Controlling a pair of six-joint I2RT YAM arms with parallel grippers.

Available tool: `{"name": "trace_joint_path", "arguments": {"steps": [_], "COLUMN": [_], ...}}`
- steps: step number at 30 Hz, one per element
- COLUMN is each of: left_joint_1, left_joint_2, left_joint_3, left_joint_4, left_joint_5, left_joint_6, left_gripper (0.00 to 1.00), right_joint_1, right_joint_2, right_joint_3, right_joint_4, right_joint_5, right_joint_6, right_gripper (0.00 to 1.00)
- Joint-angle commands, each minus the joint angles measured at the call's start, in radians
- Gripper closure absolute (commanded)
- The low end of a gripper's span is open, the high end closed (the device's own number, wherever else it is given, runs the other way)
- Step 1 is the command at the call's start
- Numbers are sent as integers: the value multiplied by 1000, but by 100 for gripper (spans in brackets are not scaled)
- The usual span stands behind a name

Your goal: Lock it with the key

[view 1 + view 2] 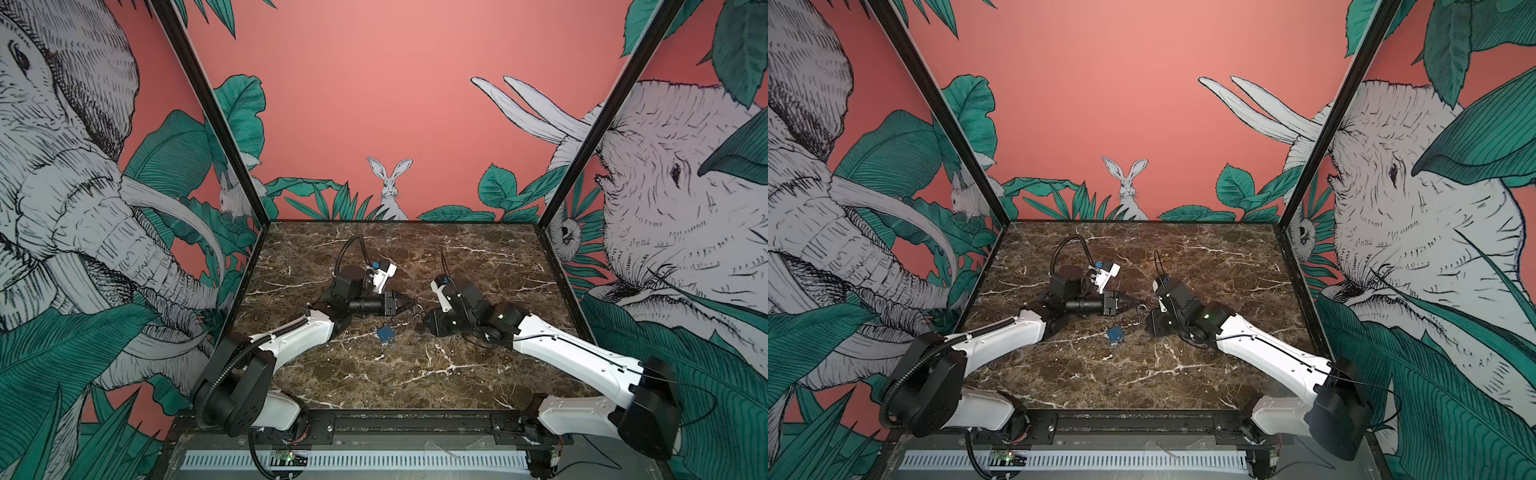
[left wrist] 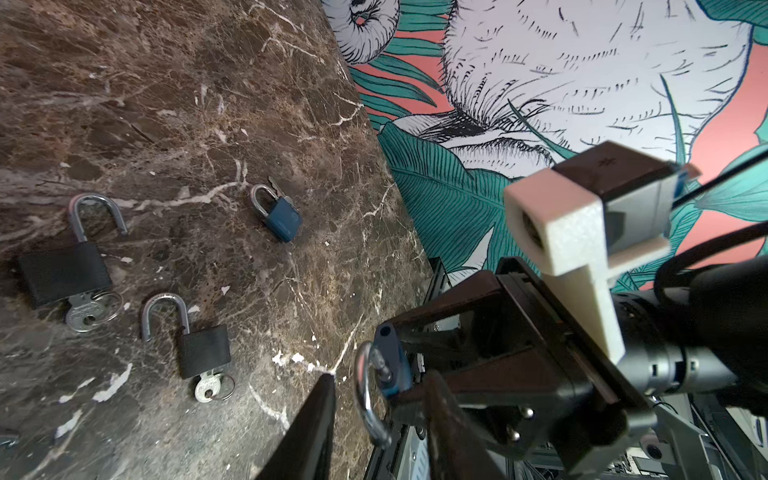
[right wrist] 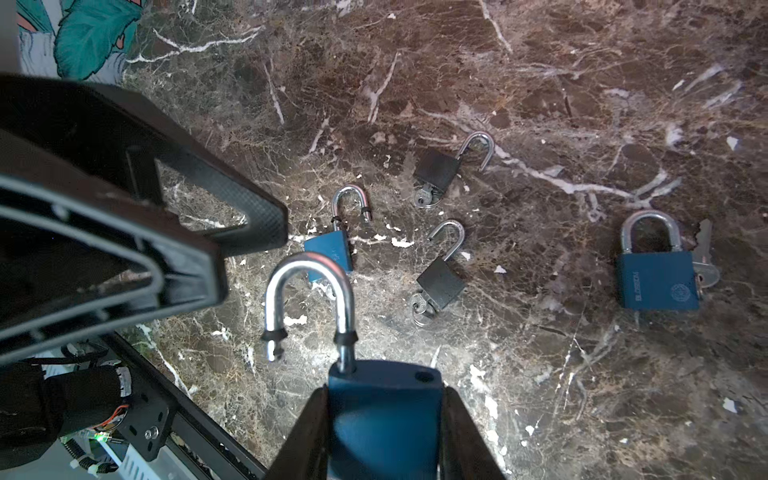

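My right gripper (image 3: 384, 395) is shut on the body of a blue padlock (image 3: 384, 419), held off the marble. Its silver shackle (image 3: 309, 291) is sprung open and swung aside, its free end out of the body. My left gripper (image 2: 382, 386) is open, and the shackle (image 2: 365, 395) sits between its fingers without visible contact. In both top views the two grippers (image 1: 409, 300) (image 1: 423, 319) meet at the table's middle. The held padlock's key is hidden.
On the marble lie two black open padlocks (image 3: 436, 168) (image 3: 440, 282) with keys in them, an open blue padlock (image 3: 330, 245), and a closed blue padlock (image 3: 656, 274) with a loose key (image 3: 704, 257) beside it. One blue padlock (image 1: 385, 333) lies below the grippers.
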Motion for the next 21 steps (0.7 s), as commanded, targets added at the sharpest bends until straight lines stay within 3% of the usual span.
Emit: {"name": "trace_joint_path", "arguments": {"steps": [1, 21], "left_joint_1": [-7, -41], "left_joint_2": [5, 65], "left_joint_3": [28, 57], "left_joint_4": [47, 86], "left_joint_5": [21, 50], "left_joint_6": [-10, -28], "left_gripper": [62, 73], "right_joint_1": [-7, -14], "right_joint_2": [-40, -44], "right_joint_3": [-6, 0], "right_joint_4": [43, 45], "right_joint_5": [-7, -1], "right_joint_6": [8, 10], "right_gripper": [82, 82]}}
